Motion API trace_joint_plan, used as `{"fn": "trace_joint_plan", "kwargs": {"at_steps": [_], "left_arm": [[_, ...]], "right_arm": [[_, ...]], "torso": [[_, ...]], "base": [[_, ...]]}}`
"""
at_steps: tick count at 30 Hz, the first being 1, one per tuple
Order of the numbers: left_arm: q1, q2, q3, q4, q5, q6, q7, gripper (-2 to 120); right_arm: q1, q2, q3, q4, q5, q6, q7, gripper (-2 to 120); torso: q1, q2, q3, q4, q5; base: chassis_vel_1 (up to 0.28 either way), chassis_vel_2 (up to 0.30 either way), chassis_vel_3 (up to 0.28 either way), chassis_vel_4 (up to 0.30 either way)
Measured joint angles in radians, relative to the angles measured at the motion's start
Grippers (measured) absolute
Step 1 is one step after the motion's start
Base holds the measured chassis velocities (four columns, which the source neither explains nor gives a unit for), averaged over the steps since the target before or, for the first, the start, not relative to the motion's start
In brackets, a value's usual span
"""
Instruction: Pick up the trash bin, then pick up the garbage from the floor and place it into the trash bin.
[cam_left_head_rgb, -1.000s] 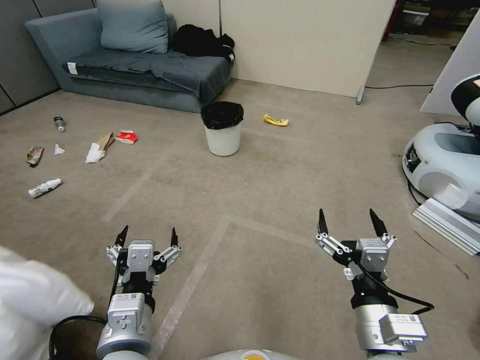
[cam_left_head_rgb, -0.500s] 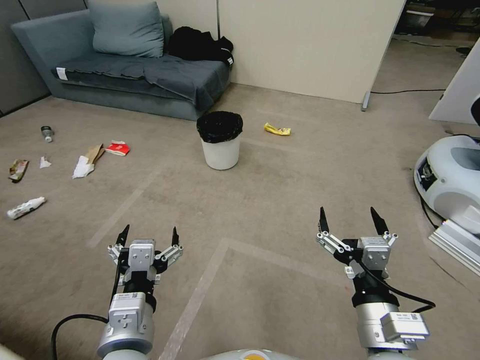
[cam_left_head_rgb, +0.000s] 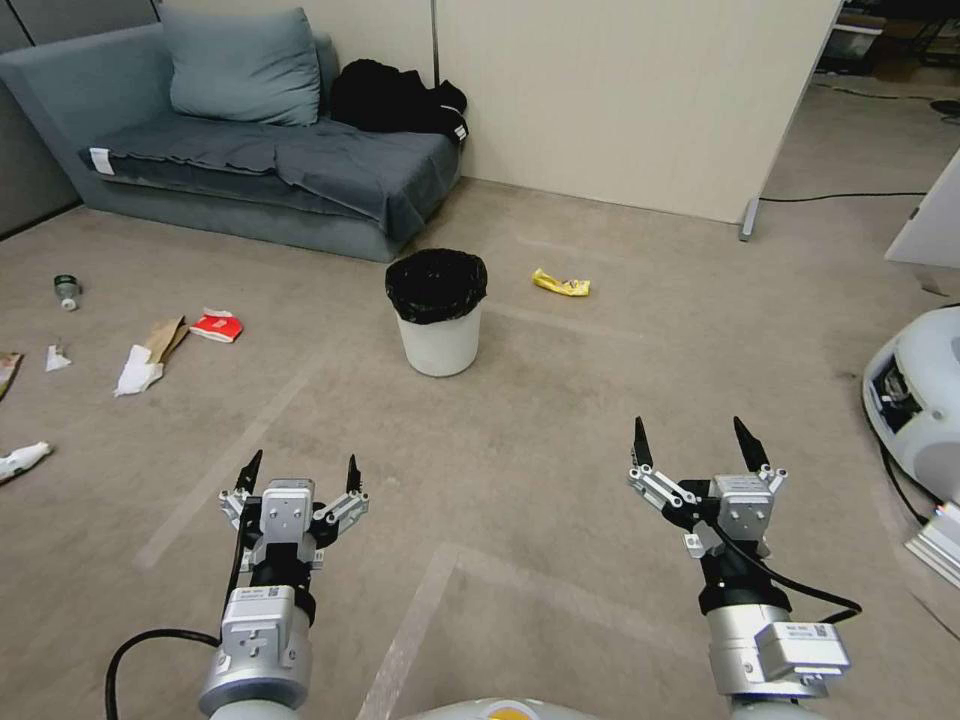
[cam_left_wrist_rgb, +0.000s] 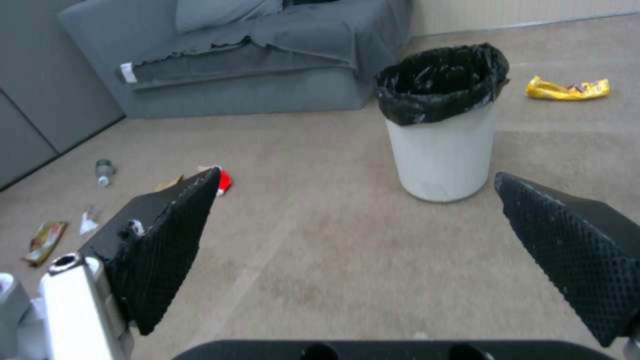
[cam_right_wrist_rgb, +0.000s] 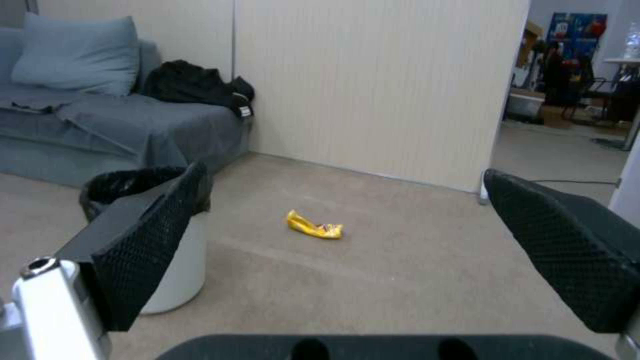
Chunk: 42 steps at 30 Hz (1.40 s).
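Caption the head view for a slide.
Both open grippers, left and right, hang above carpet short of the trash bin, yellow wrapper beyond it.

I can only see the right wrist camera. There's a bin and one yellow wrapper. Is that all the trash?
Observer: No. A red carton lies left of the bin.
Operator: Anything else over there?
Observer: Yes, a brown paper bag beside the carton, with a white tissue against it.
Operator: Is my other tool holding something?
Observer: No, the left tool is open and empty.
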Motion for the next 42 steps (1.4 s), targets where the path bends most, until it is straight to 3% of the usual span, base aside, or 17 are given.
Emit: {"fn": "trace_joint_plan", "kwargs": {"at_steps": [42], "left_arm": [[0.011, 0.006, 0.002, 0.0, 0.012, -0.006, 0.0, 100]], "right_arm": [[-0.002, 0.0, -0.003, -0.008, 0.007, 0.01, -0.01, 100]], "torso": [[0.0, 0.0, 0.0, 0.0, 0.0004]], "base": [[-0.204, 0.205, 0.198, -0.198]]}}
